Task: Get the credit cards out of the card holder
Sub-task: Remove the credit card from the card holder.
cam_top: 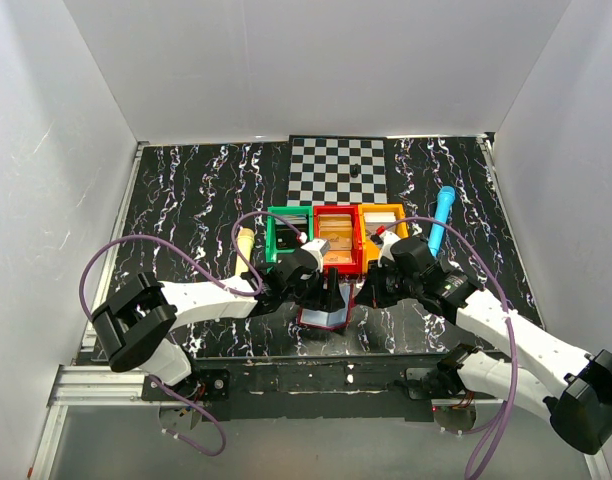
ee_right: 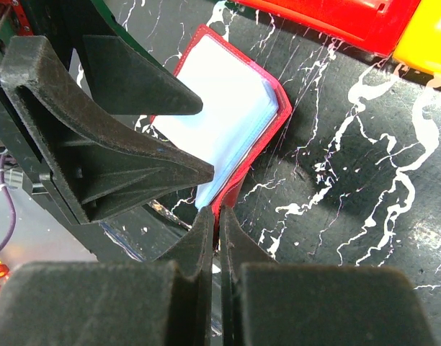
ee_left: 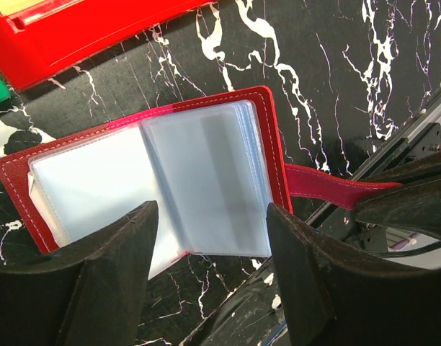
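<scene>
the card holder (ee_left: pixel 156 180) lies open on the table (ee_left: pixel 336 86), near its front edge. the right gripper (ee_right: pixel 215 216) pinches its red strap, jaws pressed together. the left gripper (ee_left: pixel 212 220) hangs above the clear sleeves, jaws spread. no card is outside yet, so i think all the pulling out is left to do.
</scene>
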Controlling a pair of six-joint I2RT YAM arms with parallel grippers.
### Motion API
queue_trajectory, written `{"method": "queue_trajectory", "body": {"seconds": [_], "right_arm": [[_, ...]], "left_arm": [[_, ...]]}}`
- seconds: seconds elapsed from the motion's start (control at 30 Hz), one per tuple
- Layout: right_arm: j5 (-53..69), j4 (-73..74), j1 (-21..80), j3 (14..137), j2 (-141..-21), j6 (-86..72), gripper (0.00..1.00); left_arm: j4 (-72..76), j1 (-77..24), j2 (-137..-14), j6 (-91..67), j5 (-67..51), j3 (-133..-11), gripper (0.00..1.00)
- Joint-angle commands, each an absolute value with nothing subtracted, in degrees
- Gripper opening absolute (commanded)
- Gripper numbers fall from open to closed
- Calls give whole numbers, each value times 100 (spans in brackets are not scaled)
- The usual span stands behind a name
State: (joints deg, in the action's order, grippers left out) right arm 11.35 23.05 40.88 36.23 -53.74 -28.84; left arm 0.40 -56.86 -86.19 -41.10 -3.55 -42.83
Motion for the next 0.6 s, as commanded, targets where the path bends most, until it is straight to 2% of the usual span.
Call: {"method": "queue_trajectory", "body": {"seconds": [0.0,0.4,0.57], "right_arm": [[1239,2206,4087,3814,-5361,-2786,1],[1318,2233,4078,3876,-5361,-2848,1],[1319,2259,4078,3920,-5361,-2839,1]], "left_arm": [[26,-5722,-8508,-4043,-246,-4412,61],[35,-5722,-8657,-4034,-316,-4447,59],[-149,-5722,-8710,-4052,-299,-4456,52]]}}
